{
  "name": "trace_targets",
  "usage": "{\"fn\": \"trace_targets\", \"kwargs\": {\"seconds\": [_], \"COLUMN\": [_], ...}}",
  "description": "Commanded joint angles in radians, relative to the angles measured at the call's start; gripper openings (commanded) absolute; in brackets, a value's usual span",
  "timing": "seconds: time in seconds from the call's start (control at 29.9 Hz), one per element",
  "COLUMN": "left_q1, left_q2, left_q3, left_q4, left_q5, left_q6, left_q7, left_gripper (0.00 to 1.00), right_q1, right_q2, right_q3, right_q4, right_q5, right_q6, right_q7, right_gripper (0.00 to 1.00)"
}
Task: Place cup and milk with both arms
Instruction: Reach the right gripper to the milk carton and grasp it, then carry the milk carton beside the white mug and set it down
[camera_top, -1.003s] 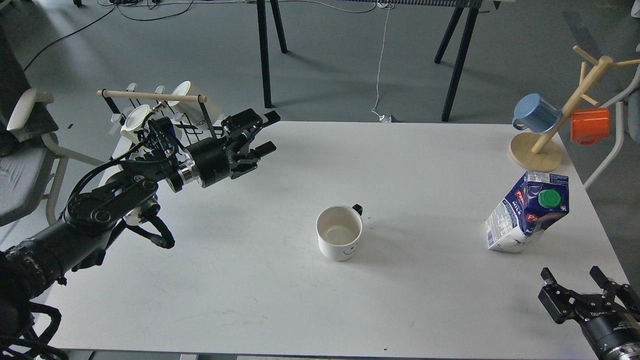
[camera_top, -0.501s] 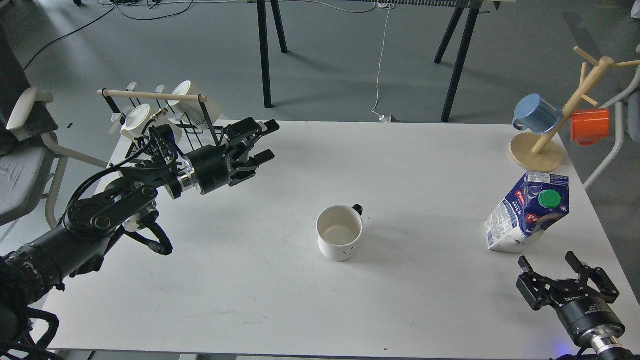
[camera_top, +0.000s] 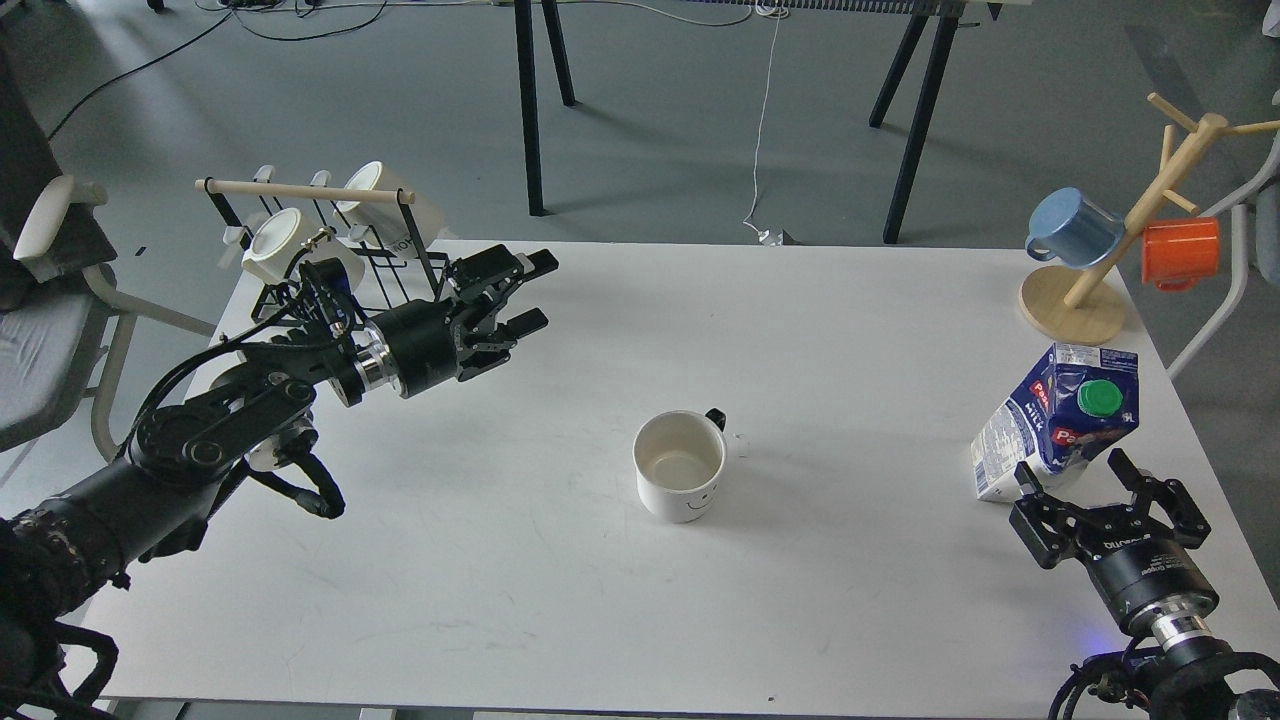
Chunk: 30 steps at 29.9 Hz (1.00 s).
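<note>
Both your grippers spread wide, holding nothing.
Your right gripper (camera_top: 1078, 478) sits just near of the milk carton (camera_top: 1058, 423), far right; your left gripper (camera_top: 528, 290) hovers far-left of the centre cup (camera_top: 680, 465).

Grey floor (camera_top: 400, 90), black table legs (camera_top: 530, 100)

Counter (camera_top: 560, 560): matt white, smooth, I see faint scuffs. Cup (camera_top: 680, 478): glossy white, looks ceramic. Milk carton (camera_top: 1050, 430): printed coated paperboard, slight sheen; green plastic cap (camera_top: 1099, 397). Mug tree (camera_top: 1120, 240): pale bare wood, matt. Blue mug (camera_top: 1072, 226) and orange mug (camera_top: 1180, 250): smooth, glossy. My left gripper (camera_top: 525, 293): matt black, bright metal ring behind it. Rack (camera_top: 320, 240): black wire, wooden rod.
</note>
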Motion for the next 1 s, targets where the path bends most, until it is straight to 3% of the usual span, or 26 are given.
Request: {"fn": "trace_targets", "kwargs": {"seconds": [0.0, 0.33, 0.37, 0.5, 0.6, 0.67, 0.97], "left_q1": [0.004, 0.013, 0.015, 0.027, 0.029, 0.029, 0.033], "left_q2": [0.001, 0.001, 0.001, 0.001, 0.001, 0.002, 0.001], "left_q3": [0.000, 0.000, 0.000, 0.000, 0.000, 0.000, 0.000], "left_q4": [0.000, 0.004, 0.004, 0.004, 0.005, 0.007, 0.008], "left_q5": [0.001, 0.020, 0.021, 0.021, 0.021, 0.021, 0.021], "left_q6": [0.000, 0.000, 0.000, 0.001, 0.001, 0.001, 0.002], "left_q7": [0.000, 0.000, 0.000, 0.000, 0.000, 0.000, 0.000], "left_gripper": [0.91, 0.91, 0.91, 0.92, 0.92, 0.92, 0.92], "right_q1": [0.015, 0.040, 0.040, 0.039, 0.035, 0.035, 0.035], "right_q2": [0.017, 0.060, 0.060, 0.072, 0.074, 0.074, 0.097], "right_q3": [0.000, 0.005, 0.005, 0.017, 0.020, 0.020, 0.014], "right_q4": [0.000, 0.003, 0.004, 0.007, 0.013, 0.015, 0.073], "right_q5": [-0.020, -0.021, -0.021, -0.021, -0.021, -0.021, -0.023], "right_q6": [0.000, 0.000, 0.000, 0.000, 0.000, 0.000, 0.000], "right_q7": [0.000, 0.005, 0.005, 0.006, 0.006, 0.006, 0.006], "right_gripper": [0.98, 0.95, 0.92, 0.57, 0.49, 0.39, 0.37]}}
